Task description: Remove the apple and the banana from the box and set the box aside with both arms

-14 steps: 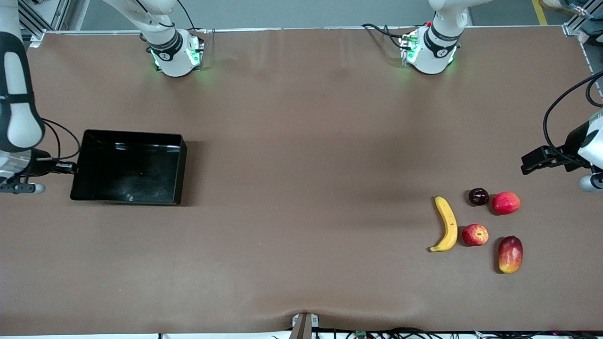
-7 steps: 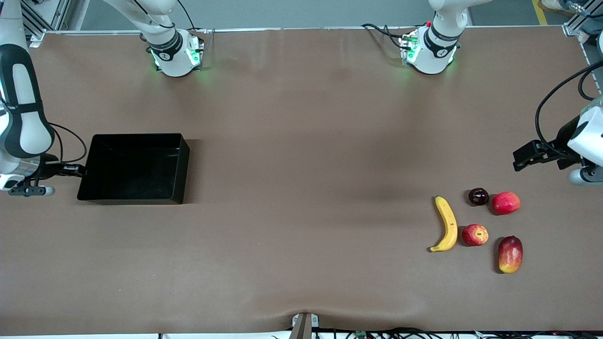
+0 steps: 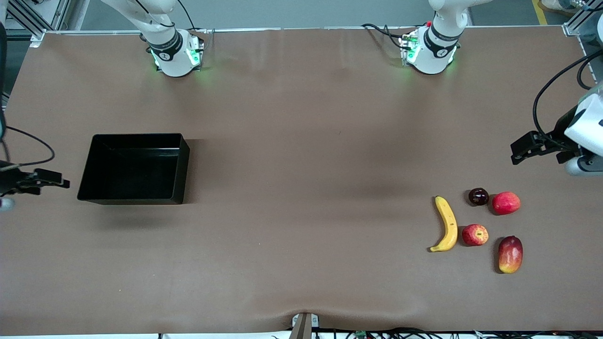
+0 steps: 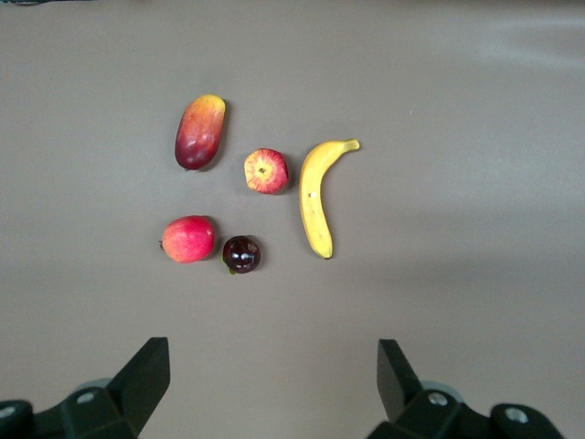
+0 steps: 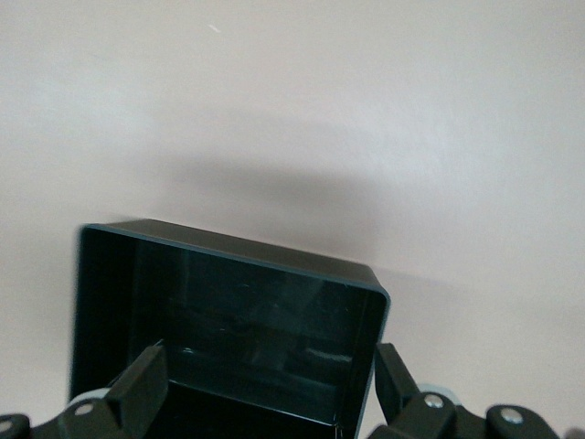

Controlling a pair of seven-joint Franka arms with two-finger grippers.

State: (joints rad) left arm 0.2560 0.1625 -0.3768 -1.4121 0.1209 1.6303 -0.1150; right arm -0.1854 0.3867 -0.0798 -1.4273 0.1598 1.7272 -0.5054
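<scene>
The black box [image 3: 134, 168] sits flat on the table toward the right arm's end, with nothing in it. My right gripper [image 3: 59, 180] is open well above the table, off the box's end wall. In the right wrist view the box's rim [image 5: 238, 251] lies ahead of that gripper [image 5: 267, 380]. The yellow banana [image 3: 447, 223] and the small red apple [image 3: 475, 234] lie side by side near the left arm's end. My left gripper [image 3: 518, 150] hangs open above the table beside them. In the left wrist view the banana [image 4: 315, 197] and apple [image 4: 266, 170] lie ahead of that gripper [image 4: 271, 370].
Three other fruits sit around the apple: a dark purple round fruit [image 3: 478, 196], a red round fruit [image 3: 506, 203] and a red-yellow mango [image 3: 510, 254]. Both arm bases [image 3: 174, 52] stand along the table's edge farthest from the front camera.
My right gripper opened, let go of the box's end wall and drew back toward the table's end. The box shifted slightly and settled flat. My left gripper rose a little.
</scene>
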